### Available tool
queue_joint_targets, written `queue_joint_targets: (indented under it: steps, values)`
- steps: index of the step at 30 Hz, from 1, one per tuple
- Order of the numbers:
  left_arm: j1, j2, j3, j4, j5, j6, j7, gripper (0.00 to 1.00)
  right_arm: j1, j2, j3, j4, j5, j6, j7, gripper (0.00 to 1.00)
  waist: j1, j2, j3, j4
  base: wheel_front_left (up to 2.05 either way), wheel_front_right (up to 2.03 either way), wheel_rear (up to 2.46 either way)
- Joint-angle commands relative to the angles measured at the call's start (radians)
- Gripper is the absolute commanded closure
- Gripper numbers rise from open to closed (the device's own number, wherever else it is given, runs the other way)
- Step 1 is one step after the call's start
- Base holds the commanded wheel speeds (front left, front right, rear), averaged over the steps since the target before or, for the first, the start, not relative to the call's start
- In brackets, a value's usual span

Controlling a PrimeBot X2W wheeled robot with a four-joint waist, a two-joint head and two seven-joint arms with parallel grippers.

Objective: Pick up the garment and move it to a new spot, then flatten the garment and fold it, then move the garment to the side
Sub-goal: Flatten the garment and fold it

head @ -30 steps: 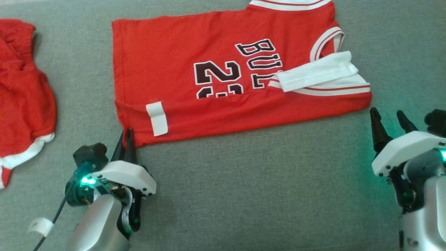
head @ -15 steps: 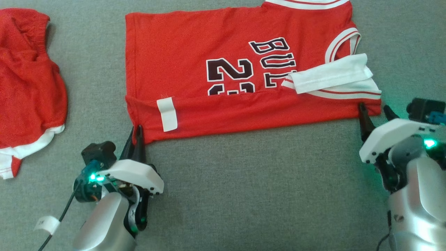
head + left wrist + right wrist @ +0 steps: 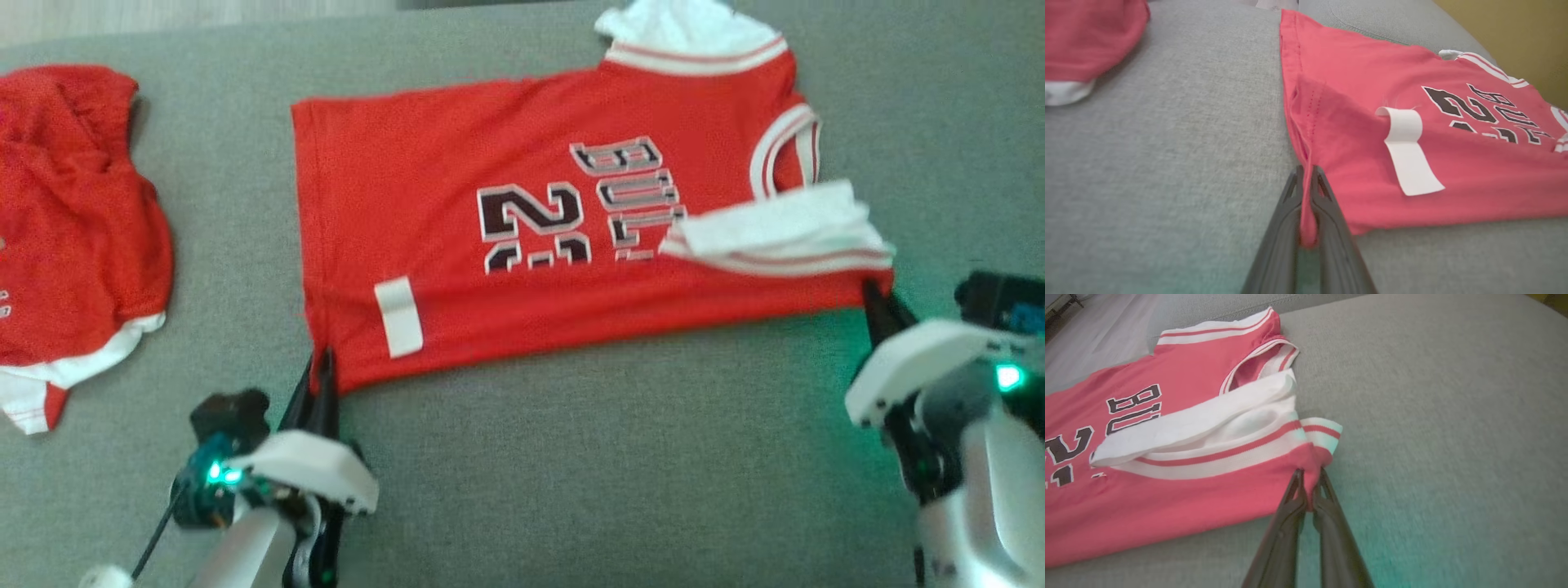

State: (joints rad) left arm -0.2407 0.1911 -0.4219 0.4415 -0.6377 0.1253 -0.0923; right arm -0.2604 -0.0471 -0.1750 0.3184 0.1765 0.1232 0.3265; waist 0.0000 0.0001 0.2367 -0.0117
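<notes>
Left claw (image 3: 320, 361) and right claw (image 3: 872, 287) clamp near corners of the red fabric basketball jersey (image 3: 457, 163) — mid-fold, an even carry-over seemingly next.

It looks like a home living room: grey upholstered sofa cushion (image 3: 571, 474), pale wood floor (image 3: 1086, 335), yellow wall (image 3: 1515, 28).

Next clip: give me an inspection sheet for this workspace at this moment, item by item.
Surface: grey fabric surface, even.
Job's things: red jersey lying flat, near edge folded over, white tag showing.
Clutter: second red garment bunched at the left.
Grippers: left gripper shut on the jersey's hem corner; right gripper shut on its shoulder corner.
Cables: dark cable beside the left wrist.
Surroundings: pale floor beyond the surface; yellow wall.
</notes>
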Motion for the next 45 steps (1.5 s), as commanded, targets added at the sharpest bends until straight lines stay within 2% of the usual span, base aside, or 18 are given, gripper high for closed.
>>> queue_joint_targets:
  steps: [1, 9, 14, 15, 16, 17, 18, 25, 28, 31, 36, 38, 41, 45]
  values:
    - [0.011, 0.036, 0.032, -0.042, 0.002, 0.017, 0.002, 1.0, 0.018, -0.003, 0.016, -0.058, 0.014, 0.008, 0.017, 1.0, 0.0, -0.0001, -0.018, -0.004, 0.0, 0.0, 0.0]
    - [0.174, 0.095, 0.023, -0.211, -0.005, 0.08, 0.087, 1.0, 0.236, -0.003, 0.009, -0.289, 0.105, 0.008, 0.202, 1.0, 0.0, -0.0001, -0.069, -0.007, 0.0, 0.0, 0.0]
    - [0.234, 0.117, 0.017, -0.268, -0.015, 0.11, 0.14, 1.0, 0.321, -0.003, -0.004, -0.357, 0.135, 0.008, 0.252, 1.0, 0.0, -0.0001, -0.082, -0.009, 0.0, 0.0, 0.0]
    - [0.24, 0.121, 0.016, -0.279, -0.014, 0.111, 0.143, 1.0, 0.328, -0.003, -0.006, -0.363, 0.134, 0.008, 0.251, 0.33, 0.0, -0.0001, -0.083, -0.009, 0.0, 0.0, 0.0]
    - [0.246, 0.126, 0.013, -0.29, -0.011, 0.109, 0.14, 1.0, 0.332, -0.003, -0.008, -0.366, 0.136, 0.008, 0.249, 0.0, 0.0, -0.0001, -0.084, -0.01, 0.0, 0.0, 0.0]
    - [0.25, 0.131, 0.007, -0.297, -0.008, 0.105, 0.143, 0.41, 0.333, -0.003, -0.01, -0.367, 0.139, 0.008, 0.247, 0.0, 0.0, -0.0001, -0.085, -0.01, 0.0, 0.0, 0.0]
    - [0.254, 0.136, 0.003, -0.303, -0.007, 0.101, 0.146, 0.0, 0.331, -0.003, -0.01, -0.369, 0.139, 0.008, 0.245, 0.0, 0.0, -0.0001, -0.085, -0.01, 0.0, 0.0, 0.0]
    - [0.206, 0.169, -0.014, -0.316, -0.006, 0.06, 0.187, 0.0, 0.254, -0.003, 0.0, -0.426, 0.152, 0.008, 0.302, 0.0, 0.0, -0.0001, -0.067, -0.007, 0.0, 0.0, 0.0]
    - [0.11, 0.213, -0.019, -0.337, 0.003, 0.02, 0.248, 0.0, 0.14, -0.025, 0.018, -0.478, 0.126, 0.008, 0.351, 0.0, 0.0, -0.0001, -0.037, -0.011, 0.0, 0.0, 0.0]
    - [-0.022, 0.262, -0.012, -0.362, 0.001, -0.043, 0.309, 0.0, -0.01, -0.067, 0.07, -0.483, 0.124, 0.008, 0.396, 0.0, 0.0, -0.0001, 0.007, -0.022, 0.0, 0.0, 0.0]
    - [-0.243, 0.344, 0.014, -0.36, -0.06, -0.17, 0.444, 0.0, -0.271, -0.122, 0.176, -0.376, 0.145, 0.008, 0.453, 0.0, 0.0, -0.0001, 0.094, -0.053, 0.0, 0.0, 0.0]
    - [-0.321, 0.381, 0.022, -0.335, -0.077, -0.199, 0.5, 0.0, -0.366, -0.137, 0.223, -0.313, 0.161, 0.008, 0.46, 0.0, 0.0, -0.0001, 0.128, -0.068, 0.0, 0.0, 0.0]
    - [-0.416, 0.415, 0.024, -0.283, -0.095, -0.223, 0.559, 0.0, -0.486, -0.15, 0.289, -0.222, 0.187, 0.008, 0.443, 0.0, 0.0, -0.0001, 0.169, -0.085, 0.0, 0.0, 0.0]
    - [-0.488, 0.432, 0.021, -0.212, -0.122, -0.232, 0.628, 0.0, -0.6, -0.154, 0.365, -0.125, 0.217, 0.008, 0.4, 0.0, 0.0, -0.0001, 0.214, -0.105, 0.0, 0.0, 0.0]
